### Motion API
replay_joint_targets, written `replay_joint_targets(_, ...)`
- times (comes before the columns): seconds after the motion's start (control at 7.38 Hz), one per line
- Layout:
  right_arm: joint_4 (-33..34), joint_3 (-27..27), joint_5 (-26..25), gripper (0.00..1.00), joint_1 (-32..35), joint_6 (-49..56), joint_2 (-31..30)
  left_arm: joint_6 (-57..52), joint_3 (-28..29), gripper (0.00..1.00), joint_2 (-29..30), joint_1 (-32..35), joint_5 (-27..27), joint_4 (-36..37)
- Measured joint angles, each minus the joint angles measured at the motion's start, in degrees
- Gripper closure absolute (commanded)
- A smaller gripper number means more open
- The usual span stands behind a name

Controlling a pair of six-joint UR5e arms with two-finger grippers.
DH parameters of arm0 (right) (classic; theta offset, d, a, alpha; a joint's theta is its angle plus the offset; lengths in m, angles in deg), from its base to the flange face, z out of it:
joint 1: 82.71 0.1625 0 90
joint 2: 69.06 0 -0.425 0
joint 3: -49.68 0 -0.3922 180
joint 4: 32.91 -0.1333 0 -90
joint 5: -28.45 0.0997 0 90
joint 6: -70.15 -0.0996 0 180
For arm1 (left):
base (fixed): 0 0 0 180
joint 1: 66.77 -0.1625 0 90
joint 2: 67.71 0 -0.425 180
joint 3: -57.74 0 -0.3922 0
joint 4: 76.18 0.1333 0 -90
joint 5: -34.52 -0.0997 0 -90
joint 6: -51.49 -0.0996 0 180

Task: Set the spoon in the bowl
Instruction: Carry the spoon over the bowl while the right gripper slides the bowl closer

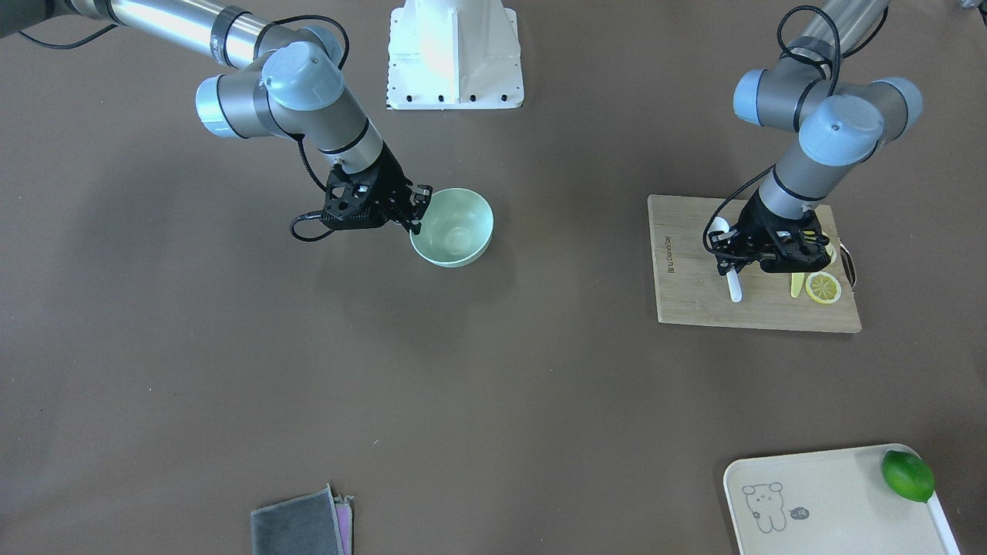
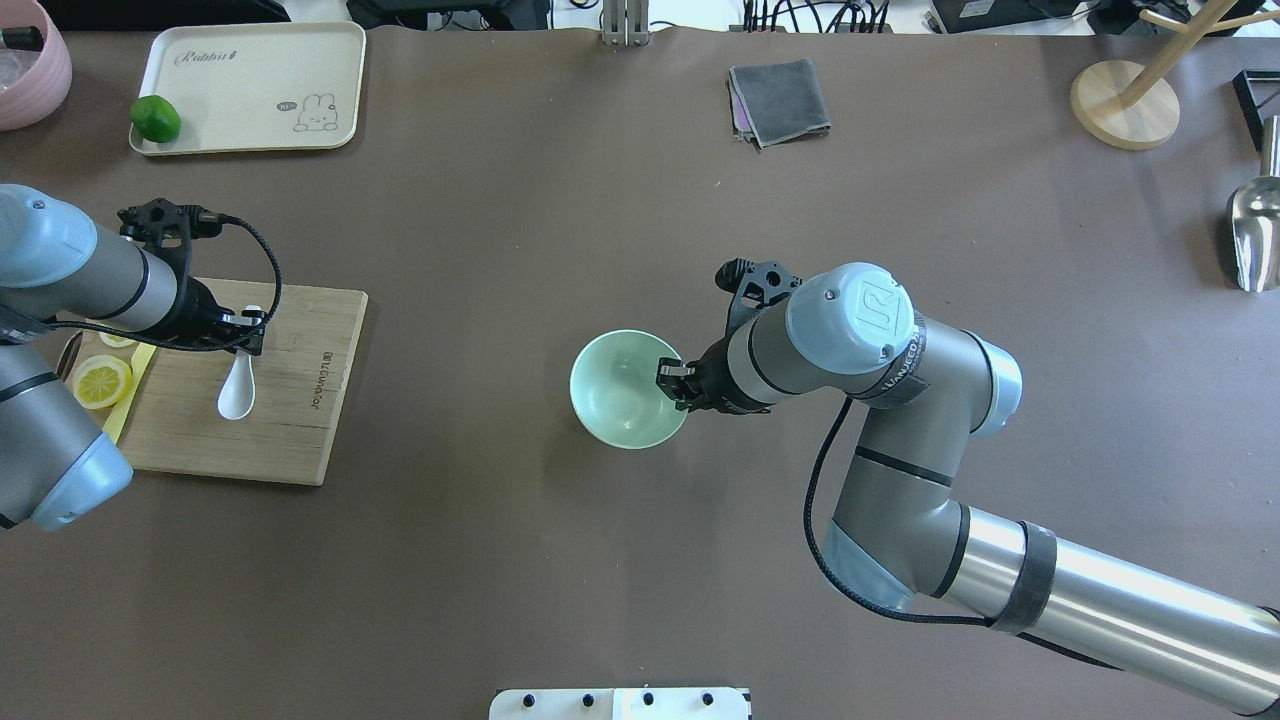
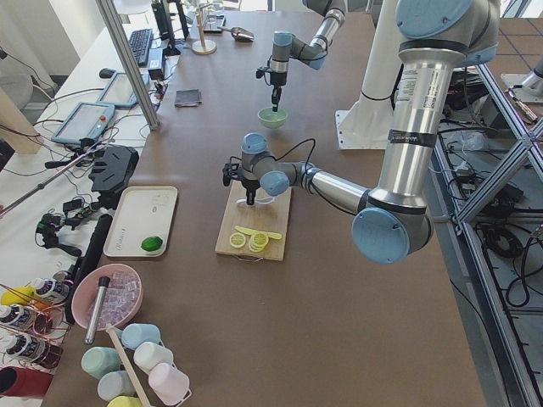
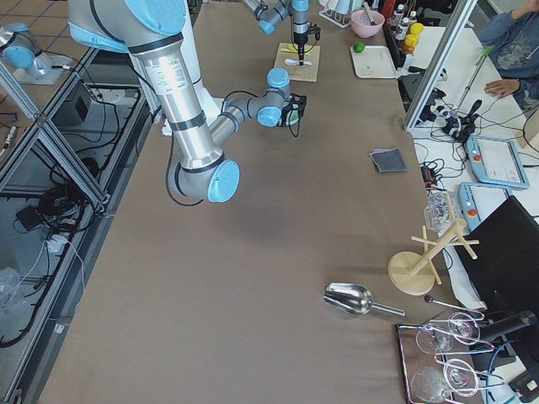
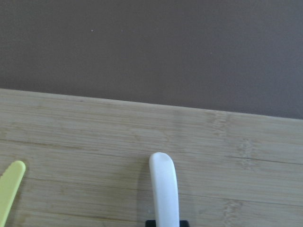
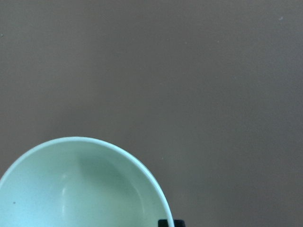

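The white spoon (image 2: 237, 395) lies on the bamboo cutting board (image 2: 290, 420), scoop toward the robot. My left gripper (image 2: 252, 333) is down on its handle and looks shut on it. The wrist view shows the handle end (image 5: 164, 189) running out from between the fingertips, over the board. In the front view the handle (image 1: 736, 289) sticks out below the left gripper (image 1: 731, 262). The mint-green bowl (image 2: 622, 390) stands upright and empty at the table's middle. My right gripper (image 2: 675, 385) is shut on its rim, one finger inside and one outside. The bowl also shows in the front view (image 1: 455, 227) and the right wrist view (image 6: 80, 189).
Lemon slices (image 2: 100, 382) and a yellow strip (image 1: 796, 285) lie on the board beside the spoon. A cream tray (image 2: 250, 60) with a lime (image 2: 155, 118) sits far left. A grey cloth (image 2: 780, 100), a wooden stand (image 2: 1125, 100) and a metal scoop (image 2: 1255, 230) lie along the far and right edges.
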Motion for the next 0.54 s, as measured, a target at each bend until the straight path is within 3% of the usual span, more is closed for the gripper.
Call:
replay_joint_targets(0.27,0.02,0.24,-2.1,1.0,-2.17,-1.52,0.47,2.03,-3.96,1.0,2.17,-0.05,1.1,0.24)
replay_joint_targets(0.41,0.06,0.28,-3.72,0.35,-3.74,-2.02,0.8,6.37,-4.72,1.0,5.81,-0.42,2.07,0.37)
replay_joint_targets(0.54,0.06,0.33,-5.08,0.01,-4.99,-2.22,1.04,11.52,-4.89,1.0,10.15,-1.97,2.45,0.57)
